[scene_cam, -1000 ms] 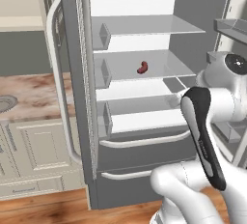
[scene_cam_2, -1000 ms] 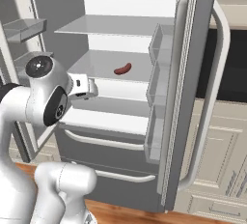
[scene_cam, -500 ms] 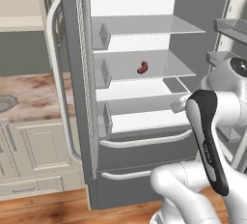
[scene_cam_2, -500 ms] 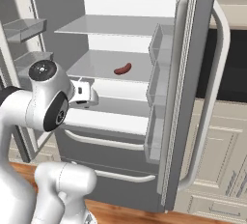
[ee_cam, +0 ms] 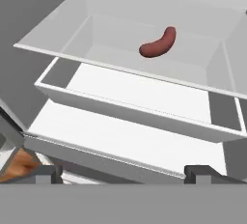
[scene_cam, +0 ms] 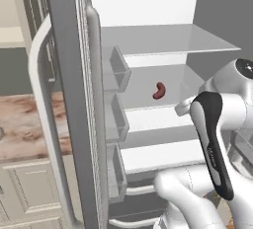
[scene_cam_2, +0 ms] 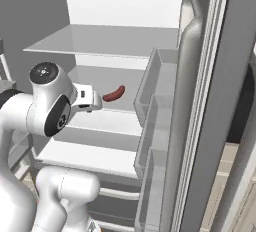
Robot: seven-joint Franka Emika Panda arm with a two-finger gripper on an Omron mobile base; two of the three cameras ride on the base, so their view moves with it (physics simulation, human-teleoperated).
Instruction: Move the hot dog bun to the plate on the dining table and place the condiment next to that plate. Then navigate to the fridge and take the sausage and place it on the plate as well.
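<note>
Sausage (ee_cam: pixel 157 43) lies mid-shelf in the fridge (scene_cam_2: pixel 200 126), clear all around; fingers (ee_cam: pixel 124 172) spread wide, empty.

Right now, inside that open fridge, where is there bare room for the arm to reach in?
The fridge is mostly bare. The sausage lies alone on a middle glass shelf, with free glass on all sides. The shelf above and the white shelves below hold nothing. The tight spot is beside the door bins. The fingers stand open, short of the shelves.
</note>
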